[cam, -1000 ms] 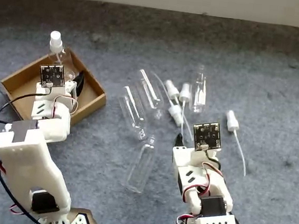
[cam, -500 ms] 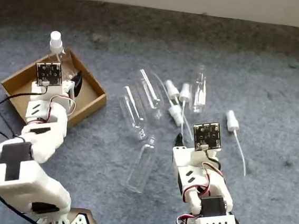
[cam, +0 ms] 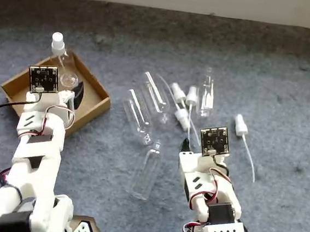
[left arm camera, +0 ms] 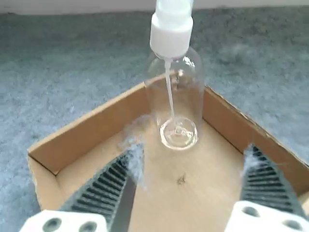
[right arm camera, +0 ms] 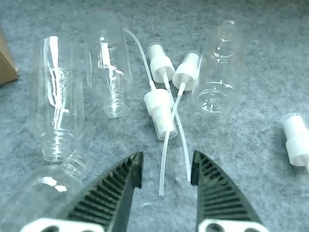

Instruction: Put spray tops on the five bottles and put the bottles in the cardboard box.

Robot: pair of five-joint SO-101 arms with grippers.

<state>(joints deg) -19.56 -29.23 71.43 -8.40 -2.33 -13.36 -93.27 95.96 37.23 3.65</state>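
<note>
- Capped bottle [cam: 61,63]: one of five finished. I see it standing upright in the cardboard box [cam: 93,112], in the box's 12 o'clock corner.
- Left gripper [left arm camera: 193,159]: spread wide and empty, over the box floor at 6 o'clock of that bottle.
- Uncapped bottles: four, on the grey carpet [cam: 290,79] at 3 o'clock of the box. One lies nearest the arms [cam: 147,170].
- Loose spray tops: three clustered [right arm camera: 160,113], a fourth [right arm camera: 295,133] apart at 3 o'clock.
- Right gripper [right arm camera: 166,157]: parted moderately, empty, above the cluster's dip tubes.
- Step, as I judge it: first bottle delivered, second capping not begun.
- Next move calls for pinching one top by its white collar, not the thin tube.
</note>
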